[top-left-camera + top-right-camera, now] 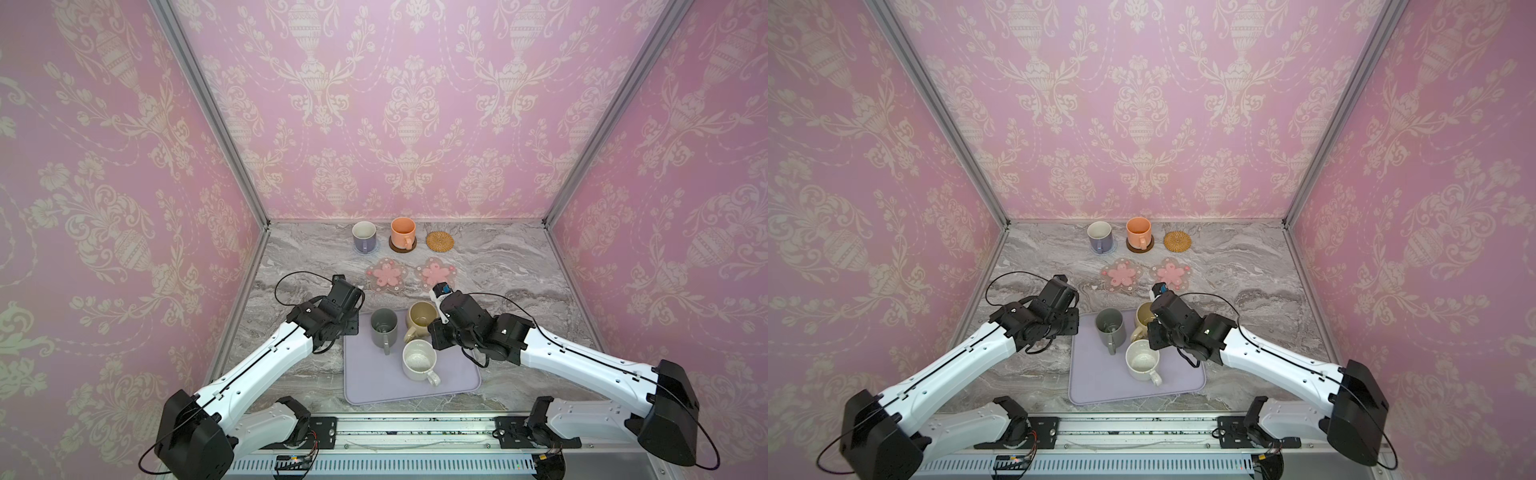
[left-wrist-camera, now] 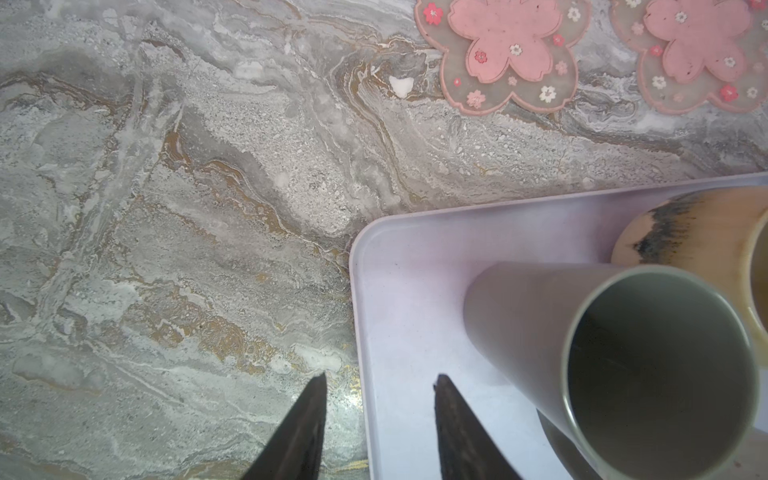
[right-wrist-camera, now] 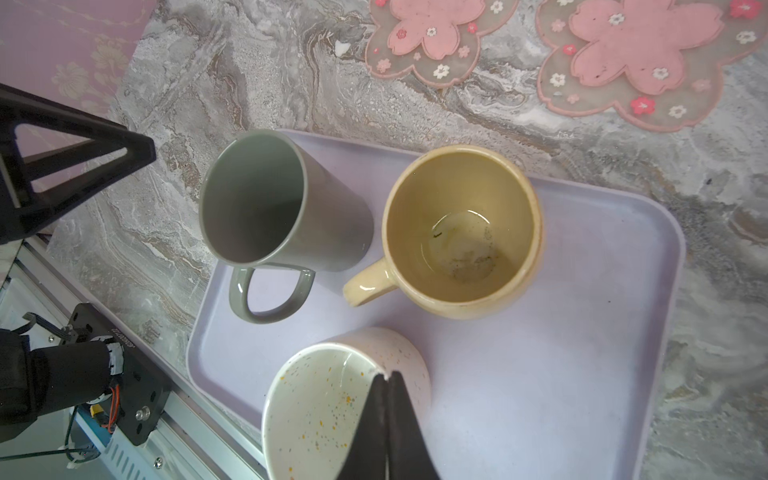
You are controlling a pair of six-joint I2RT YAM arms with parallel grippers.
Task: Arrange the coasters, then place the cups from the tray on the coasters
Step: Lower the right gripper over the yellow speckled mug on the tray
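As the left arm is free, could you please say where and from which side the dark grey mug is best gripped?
Probably its rim wall, from above, on the side toward the left gripper: the dark grey mug stands upright, mouth open, its handle points at the front edge of the tray, and the beige mug crowds its right side.

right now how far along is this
Done: lavender mug on blue coaster, orange mug on brown coaster. In hand: nothing; right gripper is closed and empty above the white speckled mug, on the tray. Left: that, grey mug and beige mug; rattan coaster and two pink flower coasters wait bare.
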